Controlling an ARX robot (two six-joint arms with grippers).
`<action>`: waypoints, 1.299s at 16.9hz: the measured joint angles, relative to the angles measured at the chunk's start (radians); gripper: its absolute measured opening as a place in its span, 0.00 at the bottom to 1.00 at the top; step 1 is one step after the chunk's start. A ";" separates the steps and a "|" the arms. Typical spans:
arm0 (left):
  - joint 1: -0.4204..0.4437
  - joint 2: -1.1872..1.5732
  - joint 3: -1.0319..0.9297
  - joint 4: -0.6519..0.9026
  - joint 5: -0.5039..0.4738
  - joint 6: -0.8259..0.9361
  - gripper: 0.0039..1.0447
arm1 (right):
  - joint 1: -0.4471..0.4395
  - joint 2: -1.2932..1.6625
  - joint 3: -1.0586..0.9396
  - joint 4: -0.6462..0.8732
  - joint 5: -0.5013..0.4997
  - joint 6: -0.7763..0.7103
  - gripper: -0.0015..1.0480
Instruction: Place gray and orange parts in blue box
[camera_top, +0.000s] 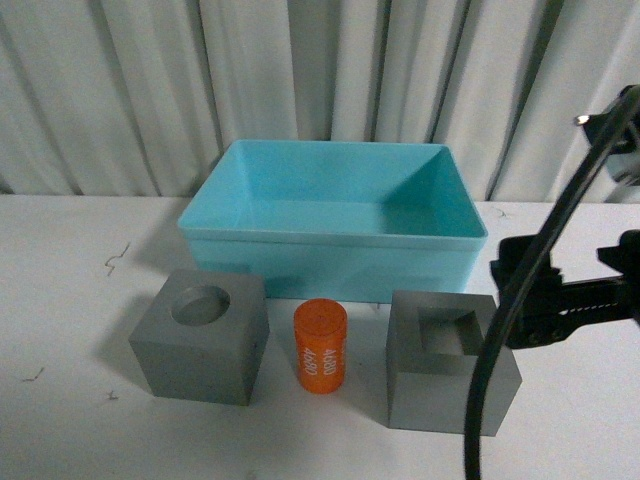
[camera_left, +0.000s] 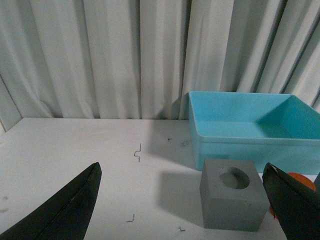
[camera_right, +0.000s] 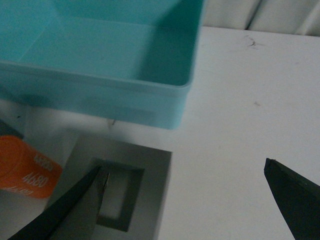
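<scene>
Your right gripper (camera_right: 183, 167) stands released, spread wide at the gray cube with the rectangular recess (camera_top: 440, 385), apparently to straddle it. The cube rests on the table (camera_top: 60, 330), just near of the blue box (camera_top: 330, 238) and right of the orange cylinder (camera_top: 320, 345). The left gripper (camera_left: 181, 169) is likewise released.

Pleated white curtain (camera_top: 110, 90) hanging across whole far side, folds running vertically, grey shadows sitting between pleats. White tabletop (camera_top: 60, 420) stretching from curtain to near edge. Small dark scuff marks (camera_top: 117, 258) showing at left. Soft light casting blurred shadows.
</scene>
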 joint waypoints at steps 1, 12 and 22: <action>0.000 0.000 0.000 0.000 0.000 0.000 0.94 | 0.024 0.019 0.001 0.006 0.015 0.010 0.94; 0.000 0.000 0.000 0.000 0.000 0.000 0.94 | 0.057 0.241 0.072 0.018 0.068 0.108 0.94; 0.000 0.000 0.000 0.000 0.000 0.000 0.94 | 0.056 0.280 0.122 -0.031 0.029 0.251 0.36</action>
